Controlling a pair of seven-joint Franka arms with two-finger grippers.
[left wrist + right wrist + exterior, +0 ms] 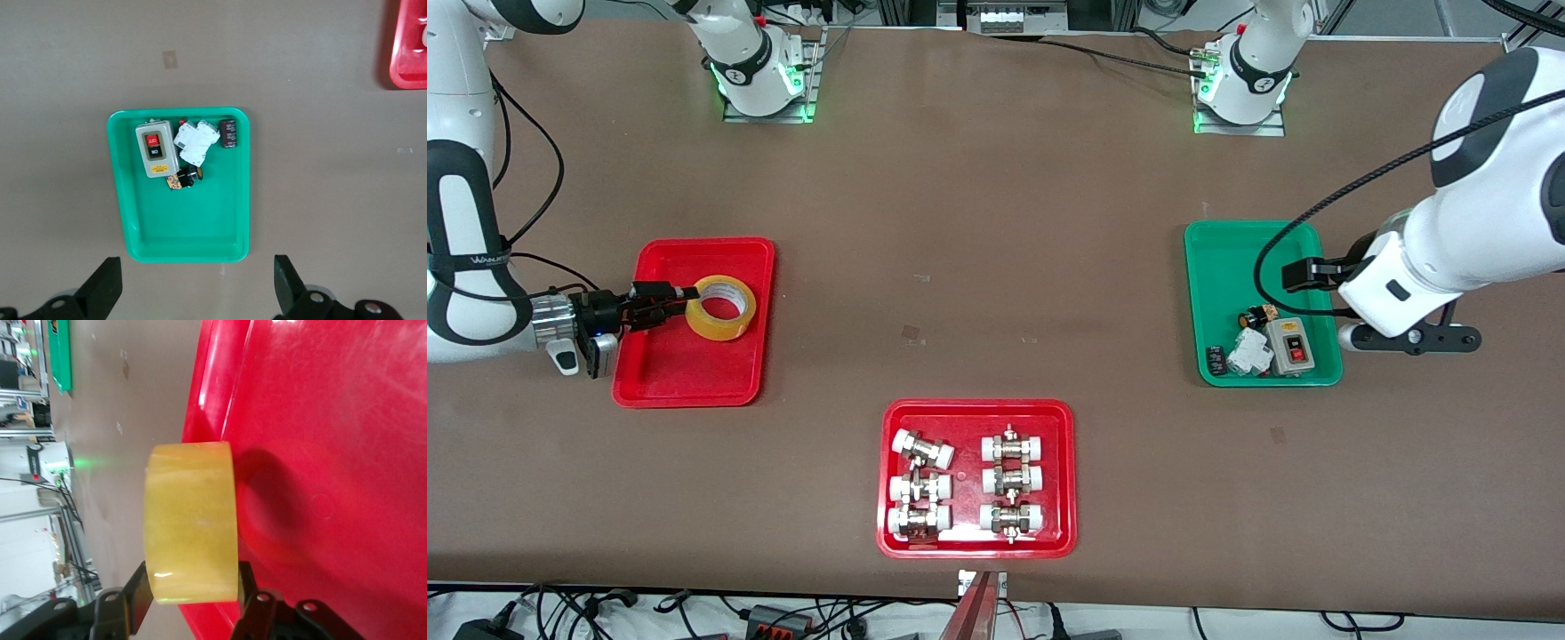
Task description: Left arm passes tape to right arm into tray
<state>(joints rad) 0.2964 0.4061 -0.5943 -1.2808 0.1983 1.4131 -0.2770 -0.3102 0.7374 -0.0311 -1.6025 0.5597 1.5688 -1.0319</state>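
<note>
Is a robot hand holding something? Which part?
The right gripper is letting go of the tape at its rim, over the tray. The left gripper holds nothing.

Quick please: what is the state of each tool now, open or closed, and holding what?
Left tool: open, holding nothing, over the green tray.
Right tool: opening, letting go of the tape, over the red tray.

Tape [721, 308] in tray [660, 373] at right arm's end of table, being let go over its floor by right gripper [678, 300]. Tray of fittings [976, 412] nearest front camera, mid-table. Tray of switch parts [1218, 267] at left arm's end; left gripper [198, 285] over it.
</note>
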